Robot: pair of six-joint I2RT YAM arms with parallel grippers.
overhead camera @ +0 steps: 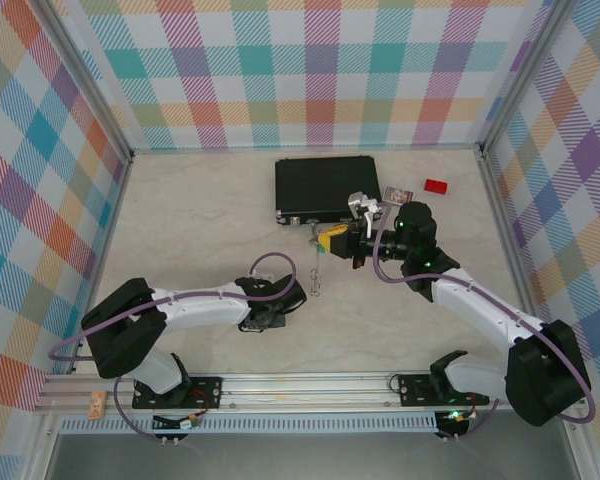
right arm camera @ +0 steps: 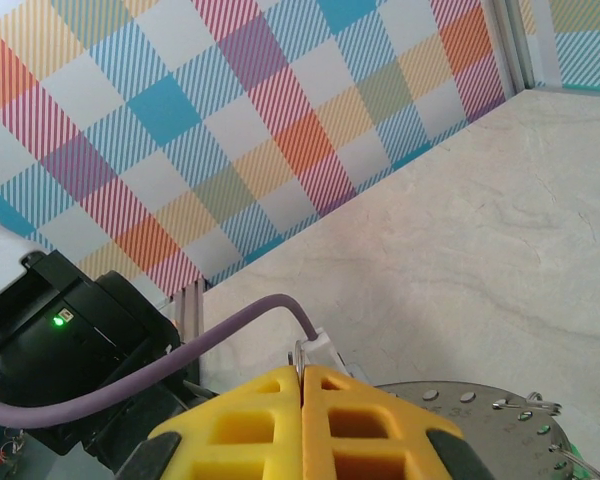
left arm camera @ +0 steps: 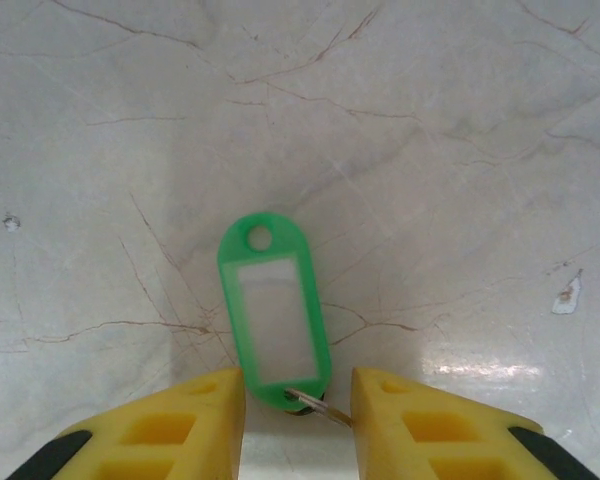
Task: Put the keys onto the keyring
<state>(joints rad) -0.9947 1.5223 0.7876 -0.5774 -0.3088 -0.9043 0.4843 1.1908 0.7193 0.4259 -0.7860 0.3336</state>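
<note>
A bright-green key (left arm camera: pixel 272 315) tag lies flat on the marble table, its small metal loop (left arm camera: pixel 318 405) at the near end. My left gripper (left arm camera: pixel 298 408) is open, and its yellow fingers (left arm camera: pixel 205 420) stand either side of the tag's near end with a narrow gap on each side. In the top view the left gripper (overhead camera: pixel 277 310) is low over the table in front of the black case. My right gripper (right arm camera: pixel 302 378) is shut on the thin grey keyring (right arm camera: pixel 299 357), seen edge-on and poking up between the fingertips. From above, the right gripper (overhead camera: pixel 327 241) hovers just before the case.
A black case (overhead camera: pixel 325 187) lies at the back centre, with a small red block (overhead camera: pixel 436 185) and a small card (overhead camera: pixel 397 194) to its right. A thin metal piece (overhead camera: pixel 317 283) sits below the right gripper. Checked walls enclose the table on three sides.
</note>
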